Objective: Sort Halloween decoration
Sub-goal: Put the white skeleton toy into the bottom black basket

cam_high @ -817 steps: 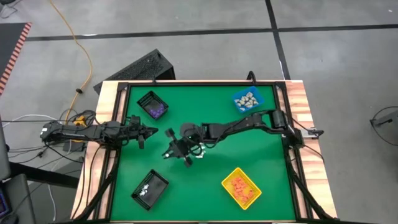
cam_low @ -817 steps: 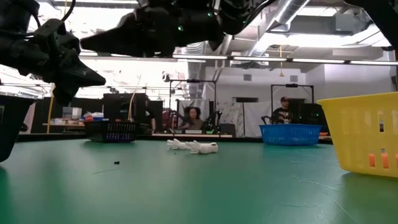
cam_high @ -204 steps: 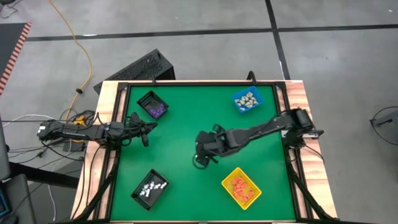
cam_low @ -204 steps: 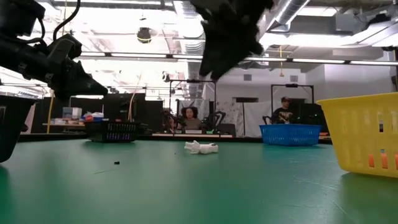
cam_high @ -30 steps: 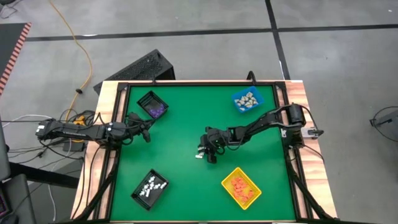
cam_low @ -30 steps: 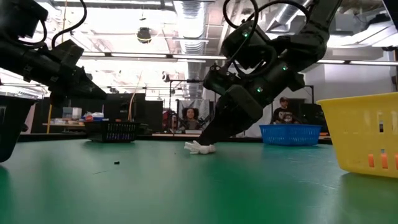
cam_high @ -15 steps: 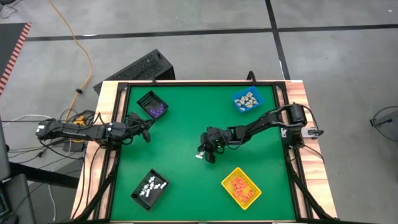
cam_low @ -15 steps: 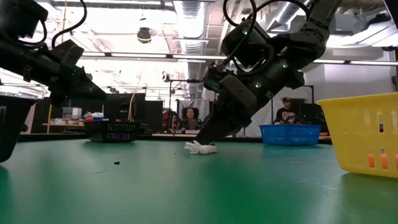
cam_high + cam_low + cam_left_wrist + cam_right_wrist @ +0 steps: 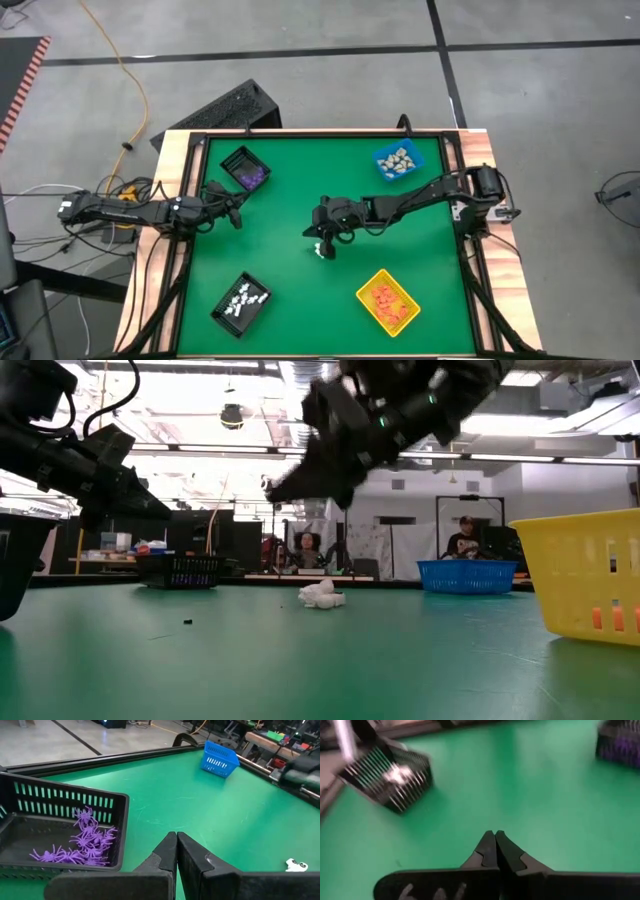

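Sorting nearly done. High view: purple, beige, orange and white pieces sit in their bins; one white Halloween decoration (image 9: 321, 250) lies mid-table, just near of my right gripper (image 9: 312, 230).
Low view: decoration (image 9: 322, 595) on the mat, gripper above, empty.
Right wrist: fingers pinched together, holding nothing.
Left wrist: left gripper (image 9: 176, 851) closed, idle beside the purple bin (image 9: 60, 812).

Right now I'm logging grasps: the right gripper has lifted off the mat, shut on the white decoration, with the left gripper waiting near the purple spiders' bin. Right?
Not quite. The right gripper has lifted and is shut, but on nothing: the low view shows the white decoration lying on the green mat below it. The left gripper does wait near the purple spiders' bin.
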Robot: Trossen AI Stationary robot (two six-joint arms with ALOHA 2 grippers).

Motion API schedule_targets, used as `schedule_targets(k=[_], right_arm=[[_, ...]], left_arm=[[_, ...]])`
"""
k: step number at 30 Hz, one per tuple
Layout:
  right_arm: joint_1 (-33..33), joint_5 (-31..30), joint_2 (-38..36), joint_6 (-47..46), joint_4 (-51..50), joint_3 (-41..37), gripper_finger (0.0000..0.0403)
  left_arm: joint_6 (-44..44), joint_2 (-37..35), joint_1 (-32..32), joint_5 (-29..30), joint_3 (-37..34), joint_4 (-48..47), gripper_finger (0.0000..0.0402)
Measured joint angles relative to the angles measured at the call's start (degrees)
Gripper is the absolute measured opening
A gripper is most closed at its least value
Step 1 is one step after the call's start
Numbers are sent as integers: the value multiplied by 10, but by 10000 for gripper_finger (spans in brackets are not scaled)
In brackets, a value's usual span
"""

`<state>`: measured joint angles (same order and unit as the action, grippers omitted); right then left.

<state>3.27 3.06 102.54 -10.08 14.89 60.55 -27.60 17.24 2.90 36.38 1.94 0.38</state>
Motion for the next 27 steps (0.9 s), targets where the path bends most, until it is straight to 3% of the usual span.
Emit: schedule_targets(k=[4, 11, 20, 27], right_arm=[[10, -6, -3, 14, -69, 33, 25], [18, -34, -1, -22, -259, 53, 93], [43, -47, -1, -53, -267, 53, 222], [45, -93, -1, -64, -265, 48, 230]], left_arm=[[-1, 0, 0, 0, 0, 0, 0], [-2, 0, 0, 0, 0, 0, 0], [-3, 0, 0, 0, 0, 0, 0], [-3, 0, 0, 0, 0, 0, 0]])
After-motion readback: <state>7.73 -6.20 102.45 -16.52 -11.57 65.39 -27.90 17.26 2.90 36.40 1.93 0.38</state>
